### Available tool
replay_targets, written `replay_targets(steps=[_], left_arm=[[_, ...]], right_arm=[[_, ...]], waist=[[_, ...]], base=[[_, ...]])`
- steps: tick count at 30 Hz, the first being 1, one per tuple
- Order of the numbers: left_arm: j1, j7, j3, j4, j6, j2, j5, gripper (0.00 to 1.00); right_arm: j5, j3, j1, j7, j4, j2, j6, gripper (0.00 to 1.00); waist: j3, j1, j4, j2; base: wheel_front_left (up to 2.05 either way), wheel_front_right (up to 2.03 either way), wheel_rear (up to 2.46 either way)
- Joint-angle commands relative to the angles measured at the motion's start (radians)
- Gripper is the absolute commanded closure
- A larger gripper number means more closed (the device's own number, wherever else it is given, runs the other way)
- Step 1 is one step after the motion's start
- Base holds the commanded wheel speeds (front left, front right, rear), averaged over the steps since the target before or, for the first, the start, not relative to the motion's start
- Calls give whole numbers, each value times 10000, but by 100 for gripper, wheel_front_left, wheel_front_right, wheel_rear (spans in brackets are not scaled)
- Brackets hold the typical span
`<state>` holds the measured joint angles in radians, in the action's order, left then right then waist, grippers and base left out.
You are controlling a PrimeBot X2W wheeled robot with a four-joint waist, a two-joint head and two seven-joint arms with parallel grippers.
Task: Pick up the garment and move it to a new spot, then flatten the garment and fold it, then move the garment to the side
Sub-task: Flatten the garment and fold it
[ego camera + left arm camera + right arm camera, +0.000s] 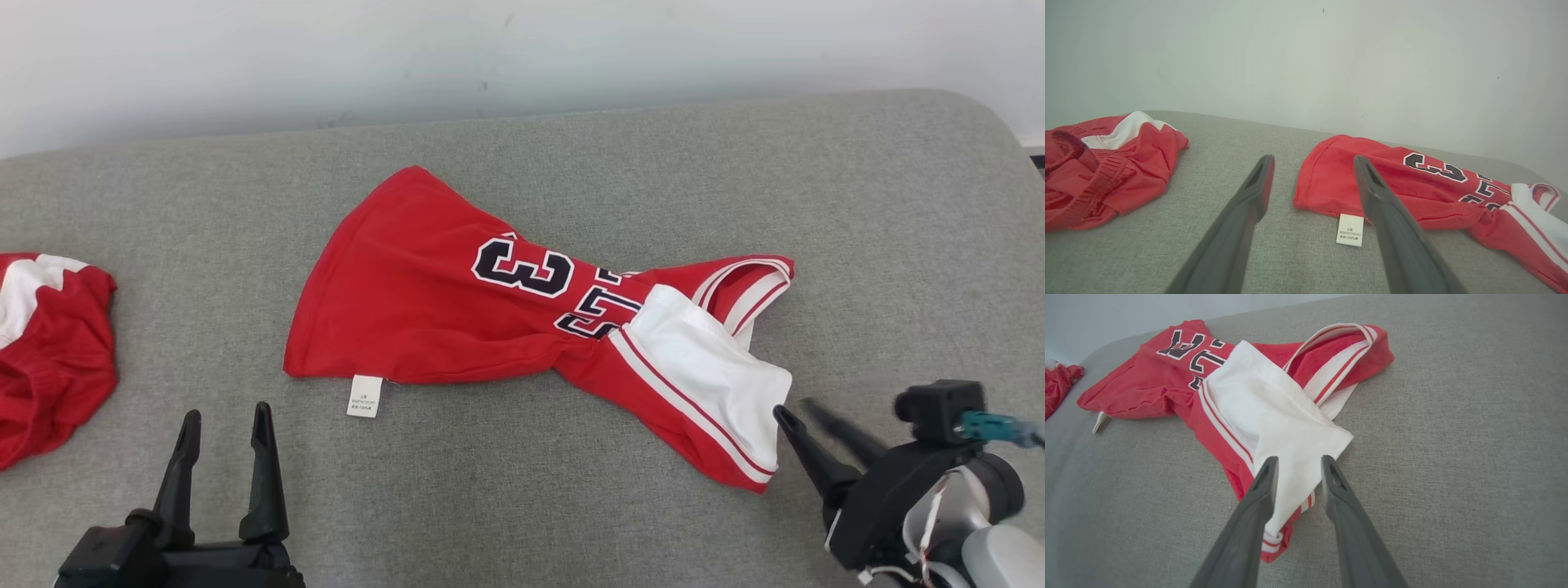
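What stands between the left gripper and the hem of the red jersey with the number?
Nothing visible. Bare grey cushion lies between the open left gripper and the red jersey; its white care label sticks out at that hem. The other red garment lies off to the left, apart from the path.

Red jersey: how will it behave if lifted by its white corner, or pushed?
Likely floppy: the red jersey lies twisted and wrinkled at its middle, so it should drape and hang from whatever point is lifted. Probably light, since the fabric looks thin. A push would likely bunch it rather than slide it whole, as the grey cushion looks coarse-woven.
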<state>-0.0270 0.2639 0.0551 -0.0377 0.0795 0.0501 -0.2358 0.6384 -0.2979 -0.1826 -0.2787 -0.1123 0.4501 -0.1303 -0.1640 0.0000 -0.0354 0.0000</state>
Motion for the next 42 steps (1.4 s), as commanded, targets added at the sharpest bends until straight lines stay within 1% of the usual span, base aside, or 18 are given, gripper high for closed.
replay_targets(steps=[1,4,7,11,14,19,23,24,25,26,27,29,32,35,36,38,42], left_arm=[[-10,7,5,41,3,5,73,0],[-28,7,7,60,33,5,103,0],[-37,7,34,67,69,5,153,0],[-111,9,39,56,80,5,205,0],[-178,7,44,60,127,5,260,0],[-227,7,123,56,159,5,316,0],[-270,7,150,30,207,5,358,0],[-288,7,145,7,220,3,367,0],[-305,9,139,-7,234,5,376,0],[-309,7,138,-26,244,5,380,0],[-309,7,140,-44,234,5,378,0],[-317,7,155,-76,245,5,370,0],[-292,7,165,-114,257,5,352,0],[-199,9,185,-158,254,5,310,0],[-159,7,190,-173,256,5,301,0],[-103,7,183,-189,252,6,270,0],[-34,8,140,-217,206,6,203,0]], right_arm=[[111,374,68,40,-167,-231,-7,0],[237,949,90,-32,-601,-689,-7,0],[721,1362,-124,-250,-1049,-1175,-7,0],[1047,1512,-511,-601,-1642,-1442,-7,0],[1376,1629,-839,-687,-1961,-1791,-7,0],[1787,1665,-1172,-618,-2285,-2045,-7,0],[1657,1522,-1497,-176,-2475,-1980,-7,0],[1571,1450,-1550,1,-2480,-1941,-7,14],[1534,1409,-1603,197,-2492,-1952,-7,37],[1484,1347,-1641,394,-2463,-1949,-7,43],[1429,1269,-1661,542,-2442,-1913,-7,60],[1326,1020,-1689,832,-2354,-1809,-7,100],[1211,724,-1652,1098,-2185,-1668,-7,100],[1130,96,-1494,1408,-1704,-1412,-7,100],[1203,-264,-1389,1360,-1444,-1296,-7,100],[1443,-1039,-1150,1028,-896,-944,-7,100],[1874,-2477,-720,-61,30,-37,-7,100]], waist=[[-24,0,-7,0],[-78,0,-1,0],[-161,0,6,0],[-284,0,63,0],[-371,0,109,0],[-473,0,138,0],[-531,0,162,0],[-535,0,175,0],[-534,0,188,0],[-530,0,200,0],[-518,0,209,0],[-482,0,215,0],[-418,0,221,0],[-294,0,213,0],[-247,0,207,0],[-162,0,196,0],[-9,0,152,0]], base=[[0,0,0],[0,0,0],[0,0,0],[0,0,0],[0,0,0],[0,0,0],[0,0,0],[0,0,0],[0,0,0],[0,0,0],[0,0,0],[0,0,0],[0,0,0],[0,0,0],[0,0,0],[0,0,0],[0,0,0]])
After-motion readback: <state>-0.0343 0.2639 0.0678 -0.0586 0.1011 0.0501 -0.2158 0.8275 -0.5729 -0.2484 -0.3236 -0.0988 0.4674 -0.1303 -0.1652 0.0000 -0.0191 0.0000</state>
